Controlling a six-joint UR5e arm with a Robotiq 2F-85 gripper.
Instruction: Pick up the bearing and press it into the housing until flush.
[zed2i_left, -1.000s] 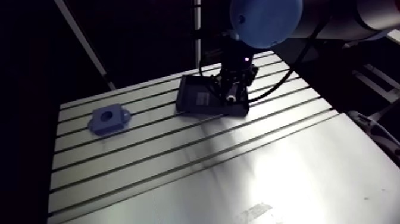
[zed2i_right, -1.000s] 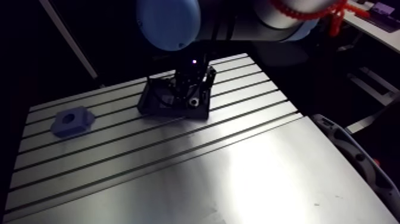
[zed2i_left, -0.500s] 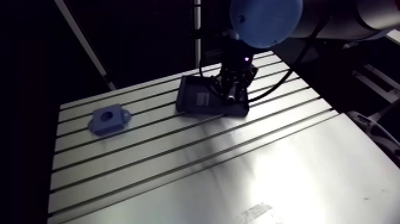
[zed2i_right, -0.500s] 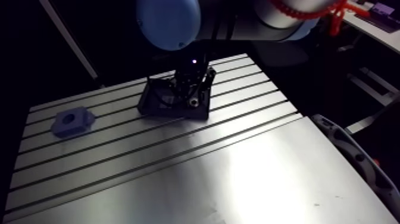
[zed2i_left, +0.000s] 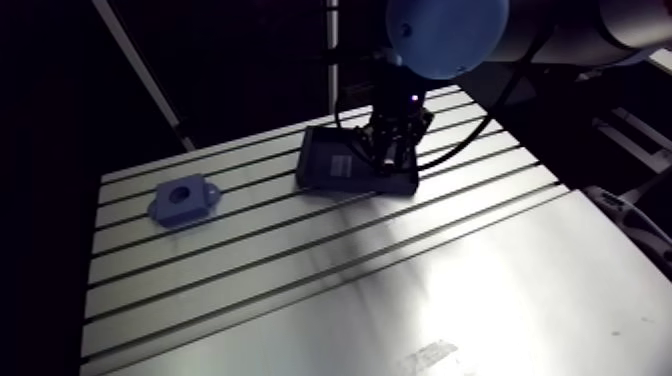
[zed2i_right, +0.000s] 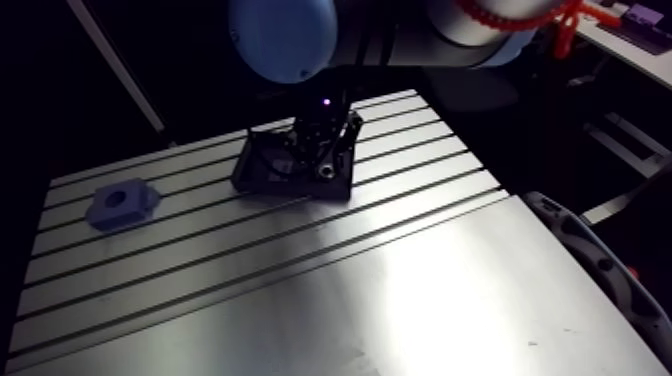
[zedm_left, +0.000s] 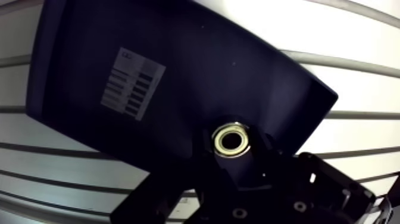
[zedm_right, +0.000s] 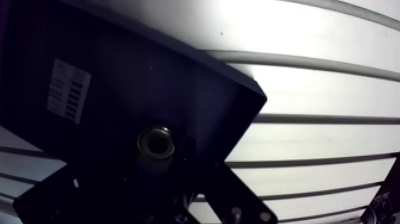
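Observation:
A small metal ring bearing (zedm_left: 232, 140) lies near one corner of a black tray (zedm_left: 178, 65). In the wrist view my gripper (zedm_left: 233, 150) is down in the tray, its dark fingers pressed against both sides of the bearing. In the arm view the gripper (zed2i_left: 392, 160) stands over the tray's (zed2i_left: 335, 165) right end at the back of the table. The blue housing (zed2i_left: 182, 202), a block with a round bore and two side lugs, rests far to the left on the table, well away from the gripper.
The slotted aluminium table (zed2i_left: 400, 290) stretches forward from the tray, its grooves running left to right. A white label (zedm_left: 132, 83) is stuck on the tray floor ahead of the gripper. The table's far edge runs just behind the tray.
The gripper's outline over the tray has stayed the same since the earlier frames. The tray and the housing have not moved.

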